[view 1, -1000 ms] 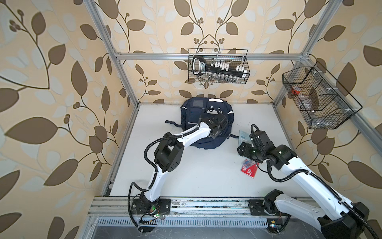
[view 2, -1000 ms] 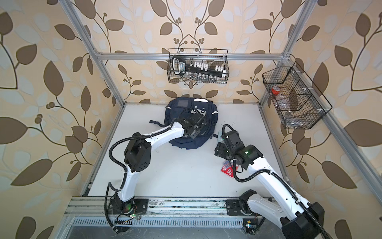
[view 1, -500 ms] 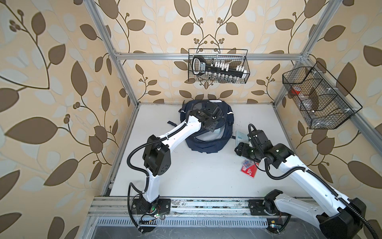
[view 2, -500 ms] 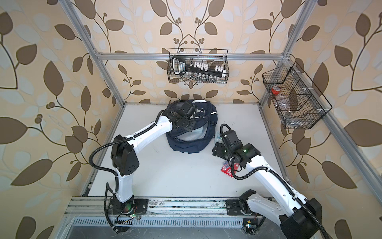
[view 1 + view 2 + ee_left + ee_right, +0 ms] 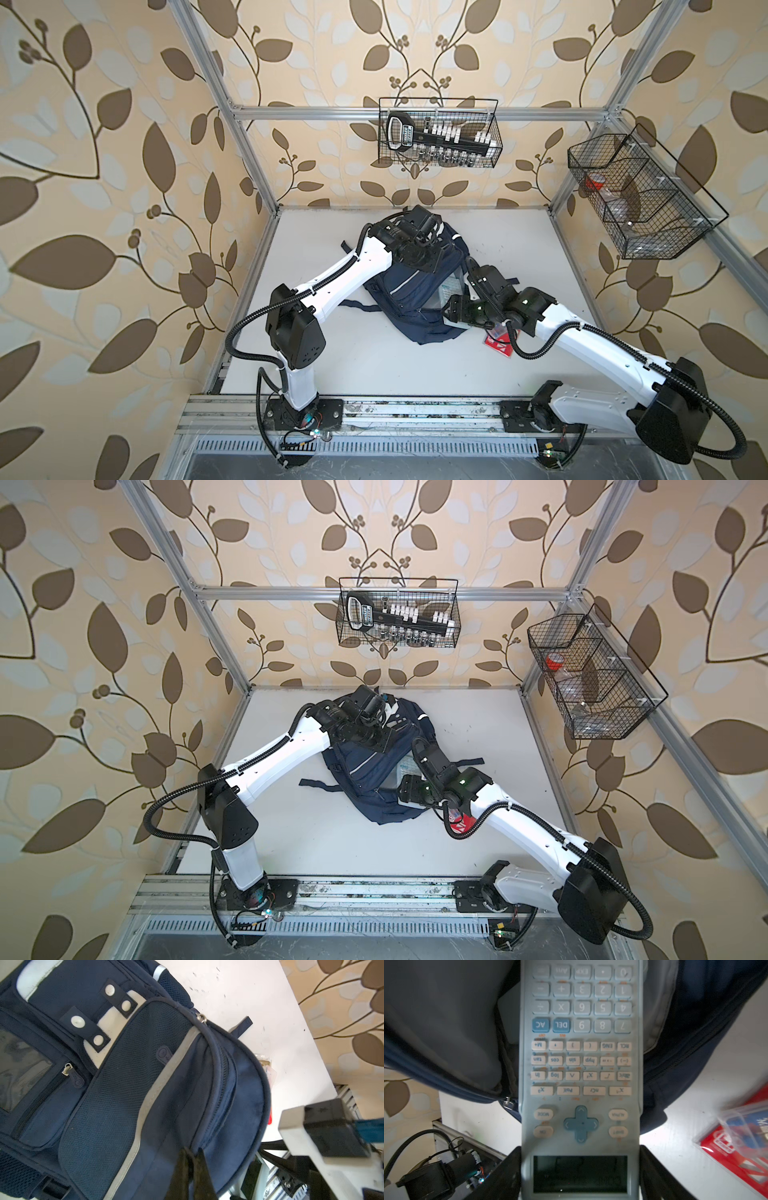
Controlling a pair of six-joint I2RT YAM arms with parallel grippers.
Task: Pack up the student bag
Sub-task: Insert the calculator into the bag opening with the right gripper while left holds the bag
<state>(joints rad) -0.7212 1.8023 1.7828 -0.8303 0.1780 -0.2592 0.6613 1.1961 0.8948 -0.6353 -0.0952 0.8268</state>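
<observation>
1. The large navy-blue fabric student bag point(image 5: 411, 291) with pale reflective stripes lies at the back middle of the white tabletop point(image 5: 374, 374), between the two arms. A second ago it lay flat and closed. Now a gap shows along its right side.
2. The left gripper point(image 5: 192, 1159) has risen over the bag's middle. Its fingers are pressed together on a fold of fabric by the zip edge, holding the upper panel raised.
3. The right gripper point(image 5: 580, 1167), which stood just beside the bag a second ago, is now at that gap. Its jaws stand wide, clamped on the two long sides of a pale blue plastic scientific calculator point(image 5: 580, 1053) at the display end.
4. The calculator's keypad end already lies between the bag's grey lining walls, so one item looks to be going in. The interior is dim and blurred, so how deep it reaches is probably not far, though I cannot be sure.
5. A red card packet point(image 5: 498, 345) under clear plastic lies on the tabletop beside the right arm, outside the bag, so the packing looks unfinished.
</observation>
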